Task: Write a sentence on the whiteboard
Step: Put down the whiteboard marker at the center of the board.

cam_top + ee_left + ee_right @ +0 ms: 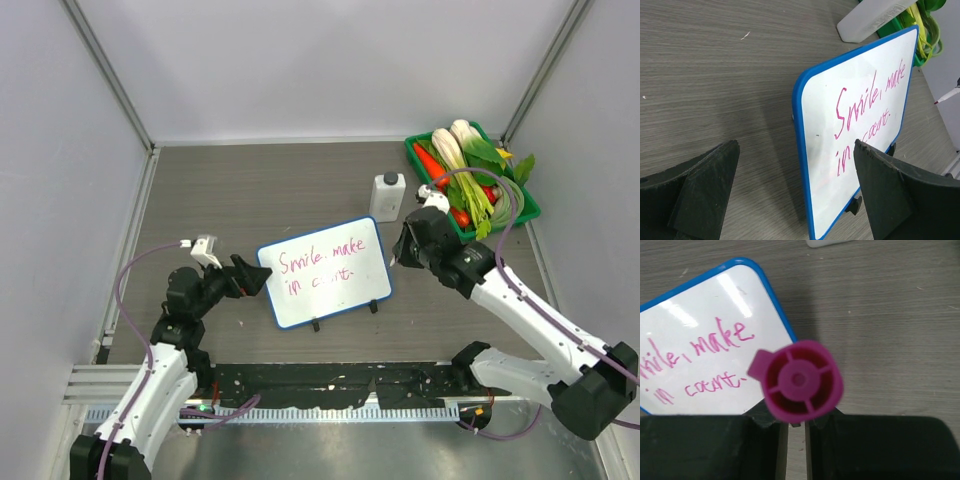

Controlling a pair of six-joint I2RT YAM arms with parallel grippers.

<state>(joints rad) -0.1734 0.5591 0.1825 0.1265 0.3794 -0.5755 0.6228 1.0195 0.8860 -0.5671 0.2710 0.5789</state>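
Now right gripper [792, 426] is clamping a magenta marker [800, 381] at three o'clock of the whiteboard [345, 297]; left gripper [250, 278] is gaping wide at nine.

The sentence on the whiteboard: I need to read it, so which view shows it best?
Top external: the sentence shows face-on, both lines unobstructed, though small and with the last word partly washed out. Left wrist shows it larger but steeply slanted. Right wrist cuts off the first word's start at the frame edge.

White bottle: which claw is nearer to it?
Right. The right claw, shut on a magenta marker, sits just base-side of the white bottle; the open left claw is across the whiteboard, at its left edge.
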